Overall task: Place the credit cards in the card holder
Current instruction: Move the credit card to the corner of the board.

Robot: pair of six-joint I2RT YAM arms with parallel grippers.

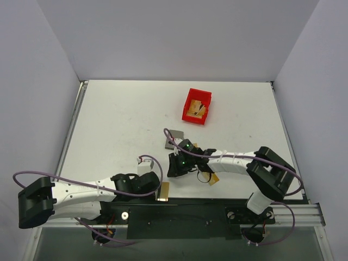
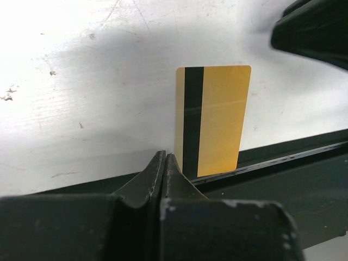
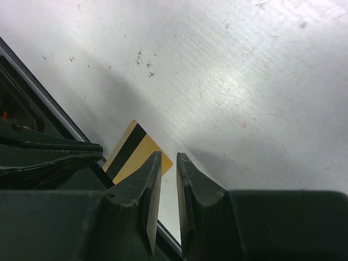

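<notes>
The left gripper, jaws pressed together, sits beside a black-striped credit card, on the near side of the card holder. The right gripper, jaws slightly apart, hangs just on the near side of that holder.

The white table is carrying a red bin near the middle of its far side. A grey card holder is lying near the middle. A striped gold card is overlapping the black rail at the near edge, and a second gold card is lying to its right.

card in bin, card holder before bin
</notes>
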